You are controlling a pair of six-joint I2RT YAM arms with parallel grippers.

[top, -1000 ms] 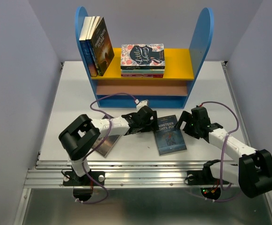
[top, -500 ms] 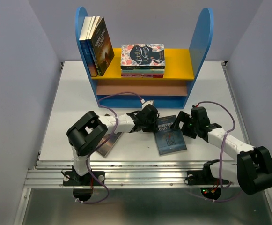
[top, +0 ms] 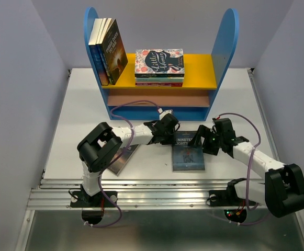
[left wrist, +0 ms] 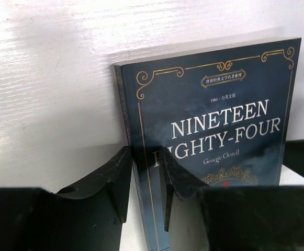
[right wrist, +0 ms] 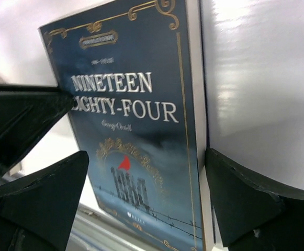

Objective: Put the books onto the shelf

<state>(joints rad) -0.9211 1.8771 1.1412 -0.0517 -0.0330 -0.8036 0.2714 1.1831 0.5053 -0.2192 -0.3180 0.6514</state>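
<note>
Books (top: 107,49) stand leaning at one end of the shelf (top: 227,42), about three by my count; two lie on the table (top: 78,104), not yet shelved. One paperback (top: 188,151), reading "NINETEEN EIGHTY-FOUR", "George Orwell" and "1984", lies between both claws. The left claw (left wrist: 146,180) pinches its spine edge, while the right claw (right wrist: 146,157) is spread wide, a finger either side. Another book (top: 121,159) lies behind the left claw, under its arm.

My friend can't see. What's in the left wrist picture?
A dark blue book, Nineteen Eighty-Four, is on a white table. At the bottom, the left gripper has its black jaws either side of the book's spine edge.
</note>
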